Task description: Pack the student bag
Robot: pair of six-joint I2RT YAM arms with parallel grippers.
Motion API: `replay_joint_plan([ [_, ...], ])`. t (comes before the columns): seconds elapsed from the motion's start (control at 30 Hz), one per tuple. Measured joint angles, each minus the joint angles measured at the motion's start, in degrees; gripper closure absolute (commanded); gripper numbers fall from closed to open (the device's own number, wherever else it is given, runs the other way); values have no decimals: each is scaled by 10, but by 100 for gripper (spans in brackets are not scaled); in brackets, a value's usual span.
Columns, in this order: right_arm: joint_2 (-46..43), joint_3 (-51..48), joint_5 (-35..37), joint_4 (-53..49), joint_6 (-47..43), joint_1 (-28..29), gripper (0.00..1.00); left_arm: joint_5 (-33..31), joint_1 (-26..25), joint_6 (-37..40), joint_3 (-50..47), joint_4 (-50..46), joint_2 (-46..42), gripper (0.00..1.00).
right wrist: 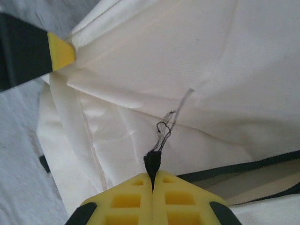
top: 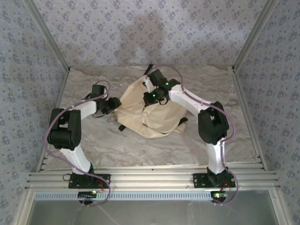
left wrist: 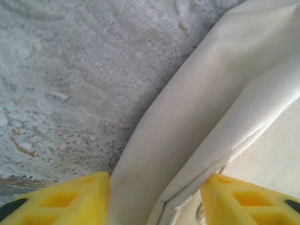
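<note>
Cream fabric takes up most of your working area: the student bag (top: 150, 112) lies slumped in the middle of the table, on the mottled grey table cover (left wrist: 61, 84), between the two arms.

Your right gripper (right wrist: 153, 180) has its yellow fingers pressed together on the black zipper pull (right wrist: 152, 161), with a frayed thread (right wrist: 165, 126) trailing from it across the cloth. The dark zipper line (right wrist: 243, 167) runs off to the right from there.

Your left gripper (left wrist: 154, 192) sits at the bag's left edge with its fingers apart. A fold of the fabric lies between them, and nothing is clamped.

The risks from here:
- **Bag slides.** Nothing anchors the bag on the left, so a pull on the zipper would probably drag the whole soft bag along the cover instead of moving the slider.
- **Grip fails.** The right hand's hold on the pull looks small and close to the fingertips. A sharp or sideways tug could slip it free or fray the thread further.
- **Zipper jams.** Loose folds near the zipper could catch in the teeth.
</note>
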Motion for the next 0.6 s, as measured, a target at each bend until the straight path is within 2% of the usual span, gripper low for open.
replay_joint_plan([
  [0.03, 0, -14, -14, 21, 14, -4, 100, 3, 0, -2, 0, -5, -8, 20],
  [0.07, 0, -28, -26, 43, 28, -5, 100, 6, 0, -5, -3, -11, -20, 2],
  [0.1, 0, -40, -37, 59, 41, -4, 100, 8, 0, -9, -5, -14, -34, 0],
  [0.23, 5, -65, -74, 122, 94, 4, 100, 23, -2, -39, -40, -18, -138, 0],
  [0.37, 5, -66, -96, 169, 139, 16, 100, 33, -15, -115, -106, 29, -241, 0],
  [0.47, 5, -66, -107, 201, 167, 24, 100, 33, -34, -186, -161, 81, -274, 2],
  [0.6, 1, -76, -123, 253, 207, 29, 100, 28, -65, -262, -210, 128, -271, 6],
])
